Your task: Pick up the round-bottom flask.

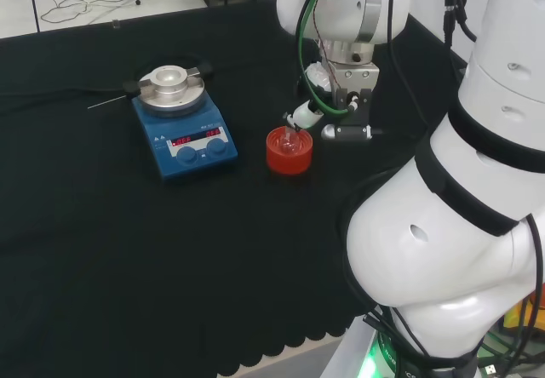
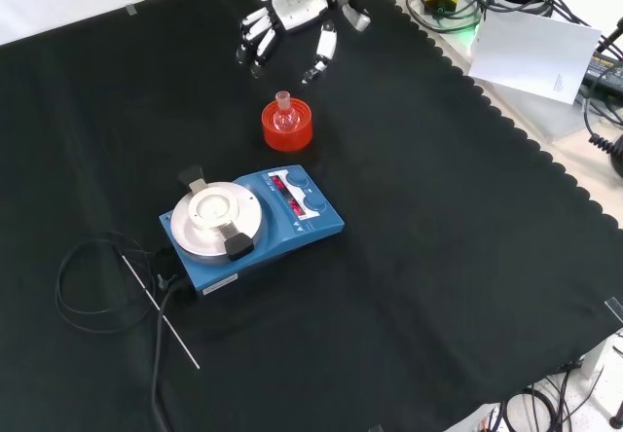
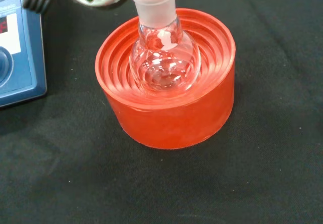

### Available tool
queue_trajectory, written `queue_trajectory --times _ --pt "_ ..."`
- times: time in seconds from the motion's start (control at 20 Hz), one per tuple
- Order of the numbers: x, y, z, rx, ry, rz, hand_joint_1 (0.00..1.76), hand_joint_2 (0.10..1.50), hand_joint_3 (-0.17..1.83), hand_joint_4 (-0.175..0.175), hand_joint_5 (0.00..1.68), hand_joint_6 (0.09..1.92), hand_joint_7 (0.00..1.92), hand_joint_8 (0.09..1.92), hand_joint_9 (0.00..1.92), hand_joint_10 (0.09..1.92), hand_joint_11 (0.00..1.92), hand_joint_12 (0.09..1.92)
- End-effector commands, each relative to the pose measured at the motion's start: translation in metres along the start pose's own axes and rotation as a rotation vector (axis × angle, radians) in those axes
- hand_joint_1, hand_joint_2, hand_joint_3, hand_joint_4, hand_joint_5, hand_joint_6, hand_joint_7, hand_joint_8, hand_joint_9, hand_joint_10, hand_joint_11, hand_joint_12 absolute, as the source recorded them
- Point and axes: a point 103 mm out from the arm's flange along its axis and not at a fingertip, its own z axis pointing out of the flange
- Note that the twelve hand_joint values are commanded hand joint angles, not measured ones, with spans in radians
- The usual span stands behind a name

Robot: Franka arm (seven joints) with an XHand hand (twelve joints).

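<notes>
A small clear round-bottom flask [image 3: 164, 57] stands upright in a red ribbed ring stand [image 3: 171, 118] on the black cloth. The front view shows the flask [image 2: 283, 109] on the stand [image 2: 287, 130] near the top middle, just below the hand [image 2: 292, 23]. The hand hangs above and beyond the flask, open, fingers spread and pointing down, touching nothing. Seen from the head camera, the flask [image 1: 289, 140] sits in the stand [image 1: 289, 152] just under the hand [image 1: 328, 118].
A blue hotplate stirrer [image 2: 255, 223] with a round metal top stands close to the stand, its cable [image 2: 88, 286] looping over the cloth. A thin white rod [image 2: 161, 310] lies beside the cable. The arm's white links [image 1: 460, 191] stand at the head view's right.
</notes>
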Motion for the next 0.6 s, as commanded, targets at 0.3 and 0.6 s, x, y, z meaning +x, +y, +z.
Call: queue_trajectory --times 0.3,0.6 --pt "0.004 0.005 0.023 -0.043 0.025 -0.031 0.90 0.63 0.65 -0.058 0.63 0.48 0.16 0.65 0.36 0.70 0.00 1.39" --pt "0.003 0.010 0.033 -0.031 0.032 -0.031 0.90 0.62 0.66 -0.062 0.62 0.55 0.17 0.66 0.37 0.70 0.00 1.41"
